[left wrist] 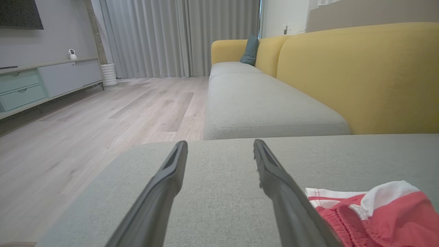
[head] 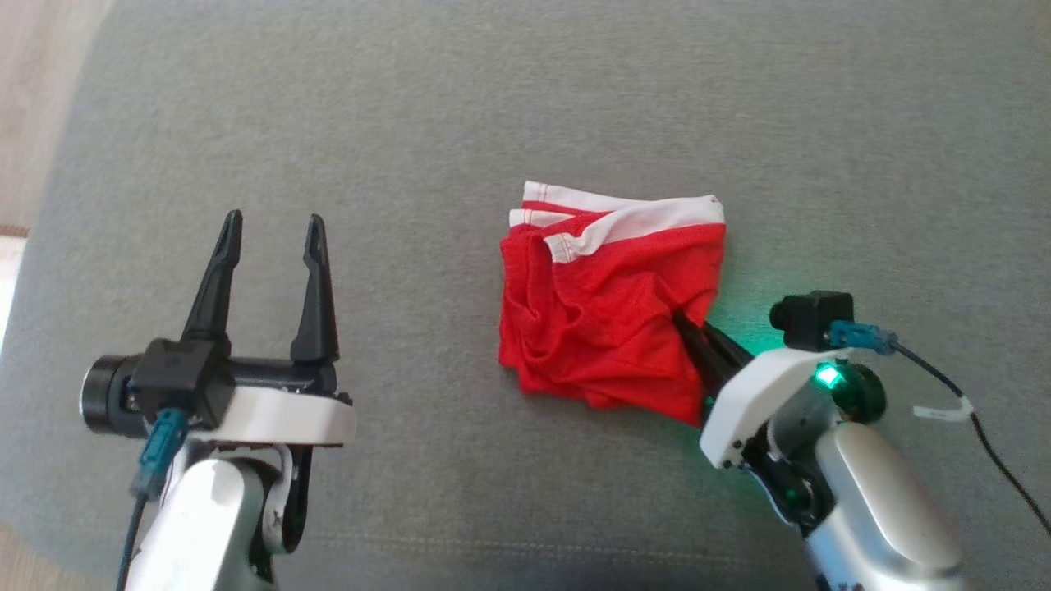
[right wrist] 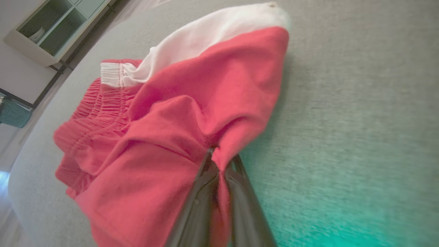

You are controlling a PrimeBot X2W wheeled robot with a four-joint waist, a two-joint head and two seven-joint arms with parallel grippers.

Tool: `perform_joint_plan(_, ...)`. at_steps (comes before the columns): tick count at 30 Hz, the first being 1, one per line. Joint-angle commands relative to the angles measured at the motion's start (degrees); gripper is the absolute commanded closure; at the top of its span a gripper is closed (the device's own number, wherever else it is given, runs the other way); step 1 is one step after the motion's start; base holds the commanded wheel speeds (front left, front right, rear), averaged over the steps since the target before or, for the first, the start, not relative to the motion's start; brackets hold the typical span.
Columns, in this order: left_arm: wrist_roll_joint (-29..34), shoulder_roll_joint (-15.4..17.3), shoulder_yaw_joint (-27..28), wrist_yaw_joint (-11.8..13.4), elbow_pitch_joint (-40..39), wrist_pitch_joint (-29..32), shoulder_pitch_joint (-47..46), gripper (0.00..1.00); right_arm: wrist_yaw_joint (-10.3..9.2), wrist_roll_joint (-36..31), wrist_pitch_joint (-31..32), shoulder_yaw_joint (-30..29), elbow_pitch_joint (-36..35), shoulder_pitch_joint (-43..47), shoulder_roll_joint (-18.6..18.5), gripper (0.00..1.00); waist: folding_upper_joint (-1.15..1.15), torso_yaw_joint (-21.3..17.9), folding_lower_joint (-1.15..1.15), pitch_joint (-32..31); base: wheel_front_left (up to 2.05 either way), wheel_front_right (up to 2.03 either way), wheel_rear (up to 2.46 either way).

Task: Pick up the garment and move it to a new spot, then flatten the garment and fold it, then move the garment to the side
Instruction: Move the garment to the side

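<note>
Garment [head: 612, 304] pinched, right end effector [head: 683, 320] slanting inward

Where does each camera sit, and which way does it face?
Head view: from the head, down onto the grey fabric cushion and red, white-banded garment; shows left gripper and right gripper.
Left wrist view: from that wrist, along open fingers toward a yellow sofa back.
Right wrist view: from that wrist, along fingers shut on the garment.
All three share the garment.

The support surface is a grey fabric seat cushion [head: 493, 98] with a woven texture and a seam along its near edge. One item lies directly on it: crumpled red shorts [head: 599, 328] with a white side stripe, right of centre, waistband toward the left side.
</note>
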Motion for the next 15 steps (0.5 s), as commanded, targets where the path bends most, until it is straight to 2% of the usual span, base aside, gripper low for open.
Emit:
perform_joint_plan(1,0.77,0.50,2.57,-0.34,-2.35,-0.64,-1.32,0.00,-0.05,-0.96,-0.54,1.04,-2.68,1.33,-0.84,1.00,0.00,-1.25,0.00,-0.70,0.00,0.00,0.00)
perform_joint_plan(8,1.71,0.46,3.17,-1.38,-3.01,-0.64,0.04,0.00,-0.05,-3.08,-0.08,1.80,-7.40,3.17,-5.16,1.00,0.00,-8.14,0.00,-1.68,0.00,0.00,0.00)
perform_joint_plan(15,2.25,0.80,2.75,-2.57,-3.61,-0.64,-0.38,0.00,-0.05,-3.80,0.40,3.57,-9.96,0.83,-10.06,1.00,0.00,-15.30,0.00,-1.16,0.00,0.00,0.00)
